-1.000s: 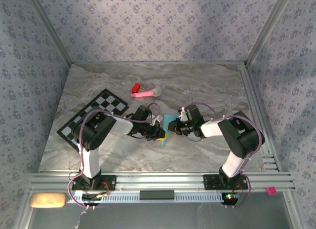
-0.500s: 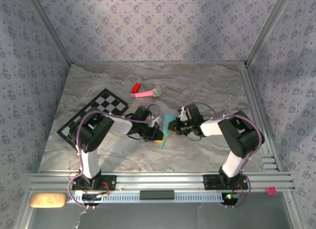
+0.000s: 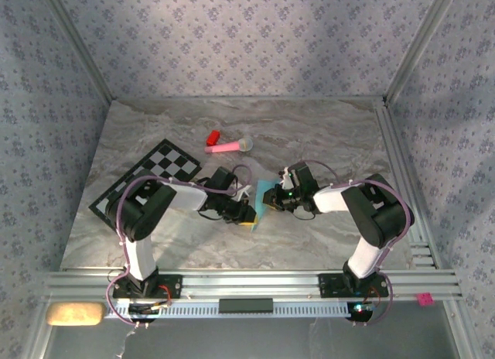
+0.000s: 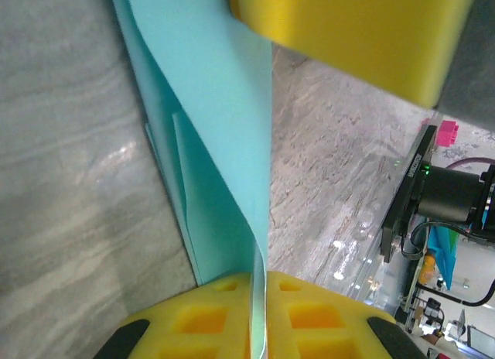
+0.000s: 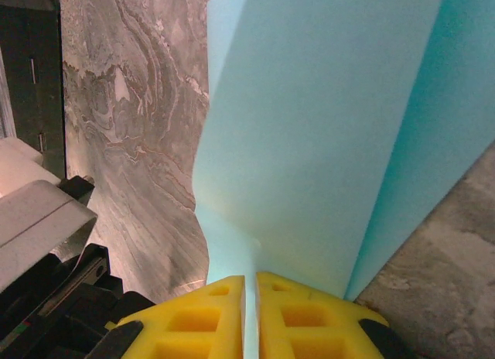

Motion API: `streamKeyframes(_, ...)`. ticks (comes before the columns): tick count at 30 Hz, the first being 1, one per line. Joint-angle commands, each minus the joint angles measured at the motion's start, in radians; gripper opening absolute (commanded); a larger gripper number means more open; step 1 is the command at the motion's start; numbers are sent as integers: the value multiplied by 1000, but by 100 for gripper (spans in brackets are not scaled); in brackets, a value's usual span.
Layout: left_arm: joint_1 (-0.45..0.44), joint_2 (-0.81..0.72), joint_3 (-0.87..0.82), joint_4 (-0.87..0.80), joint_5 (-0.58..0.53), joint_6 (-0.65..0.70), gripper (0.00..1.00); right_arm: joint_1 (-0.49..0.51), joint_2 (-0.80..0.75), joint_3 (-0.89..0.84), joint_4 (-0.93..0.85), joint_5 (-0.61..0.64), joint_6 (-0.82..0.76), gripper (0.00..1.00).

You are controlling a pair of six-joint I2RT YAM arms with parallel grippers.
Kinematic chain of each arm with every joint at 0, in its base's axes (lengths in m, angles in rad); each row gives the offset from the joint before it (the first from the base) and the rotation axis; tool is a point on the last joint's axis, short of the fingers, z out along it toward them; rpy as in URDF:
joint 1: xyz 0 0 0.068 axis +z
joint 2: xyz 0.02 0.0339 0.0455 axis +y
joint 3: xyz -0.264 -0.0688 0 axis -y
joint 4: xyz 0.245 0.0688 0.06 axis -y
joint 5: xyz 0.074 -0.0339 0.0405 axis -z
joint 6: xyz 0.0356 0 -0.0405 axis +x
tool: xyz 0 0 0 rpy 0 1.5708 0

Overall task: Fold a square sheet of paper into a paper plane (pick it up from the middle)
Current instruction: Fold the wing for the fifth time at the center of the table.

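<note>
Basically mid-fold: the left gripper (image 4: 259, 291) and right gripper (image 5: 250, 289) were each pinched shut on the light-blue sheet of paper (image 3: 261, 206), which stood partly creased between them over the marble table (image 3: 332, 142). Next move, I'd guess, was pressing that crease flat without tearing it.

Between the left claw (image 3: 248, 216) and right claw (image 3: 271, 198), the blue paper (image 3: 261, 210) is mostly covered, its folds too small to read. Ahead of the right claw, the wrist view's top edge cuts it off.
</note>
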Motion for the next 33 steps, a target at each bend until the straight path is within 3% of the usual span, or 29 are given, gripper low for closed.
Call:
streamKeyframes(1,-9,-9,-13,-124,-9,39,12,6,57,-4,-91,109,-11,13)
streamKeyframes(6,-10,-7,-20,-117,-9,39,0,6,59,-4,-94,112,-13,13)
streamKeyframes(10,-9,-12,-27,-116,-8,37,1,6,63,-6,-94,112,-13,13)
streamKeyframes(14,-9,-36,-41,-118,-22,36,11,6,62,-8,-94,114,-13,13)
streamKeyframes(18,-10,-51,-45,-140,-37,49,14,6,64,-7,-96,113,-13,13)
streamKeyframes(22,-9,-47,-51,-144,-42,55,13,6,65,-2,-94,113,-13,13)
streamKeyframes(29,-9,-32,-58,-134,-35,53,0,6,69,-2,-94,113,-13,13)
streamKeyframes(33,-10,-39,-70,-125,-33,44,4,6,70,-2,-96,116,-14,13)
